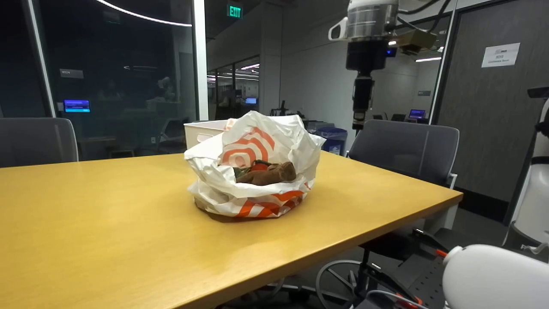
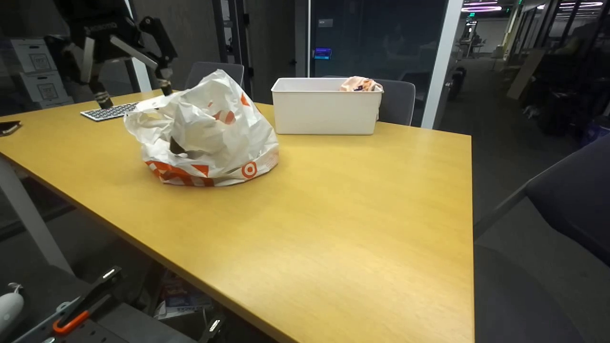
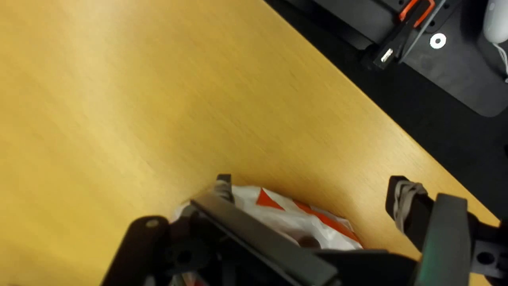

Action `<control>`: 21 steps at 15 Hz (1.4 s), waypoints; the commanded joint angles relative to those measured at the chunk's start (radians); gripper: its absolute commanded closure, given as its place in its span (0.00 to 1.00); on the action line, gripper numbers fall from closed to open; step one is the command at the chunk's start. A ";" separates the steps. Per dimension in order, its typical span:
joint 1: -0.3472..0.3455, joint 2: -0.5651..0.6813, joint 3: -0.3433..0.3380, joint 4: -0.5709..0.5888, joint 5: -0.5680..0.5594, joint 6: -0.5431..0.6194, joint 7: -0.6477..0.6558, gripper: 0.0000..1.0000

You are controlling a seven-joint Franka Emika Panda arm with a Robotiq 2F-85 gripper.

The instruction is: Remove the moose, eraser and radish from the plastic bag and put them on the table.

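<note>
The white plastic bag (image 1: 296, 146) with red-orange print stands open on the table (image 1: 128, 223). It also shows in an exterior view (image 2: 224, 157) and in the wrist view (image 3: 274, 214). A brown plush piece, likely the moose (image 1: 270, 175), lies in the bag's mouth. Behind it is a red thing, likely the radish (image 1: 258, 165), with dark green beside it. I cannot make out the eraser. My gripper (image 2: 134, 94) is open and empty, well above the table and apart from the bag. Its fingers are wide apart in the wrist view (image 3: 312, 182).
A white bin (image 2: 329, 112) with a pinkish cloth (image 2: 360, 84) stands behind the bag. A keyboard (image 2: 110, 112) and a dark flat object (image 2: 8, 127) lie on the table. A chair (image 1: 403, 150) stands at the table's edge.
</note>
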 commanded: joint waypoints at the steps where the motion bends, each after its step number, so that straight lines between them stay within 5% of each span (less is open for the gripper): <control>1: 0.074 0.123 0.075 0.144 -0.009 0.056 -0.031 0.00; 6: 0.081 0.371 0.156 0.295 -0.127 0.267 -0.077 0.00; 10: 0.051 0.589 0.149 0.391 -0.230 0.385 -0.110 0.00; 21: -0.028 0.896 0.089 0.505 -0.224 0.409 -0.245 0.00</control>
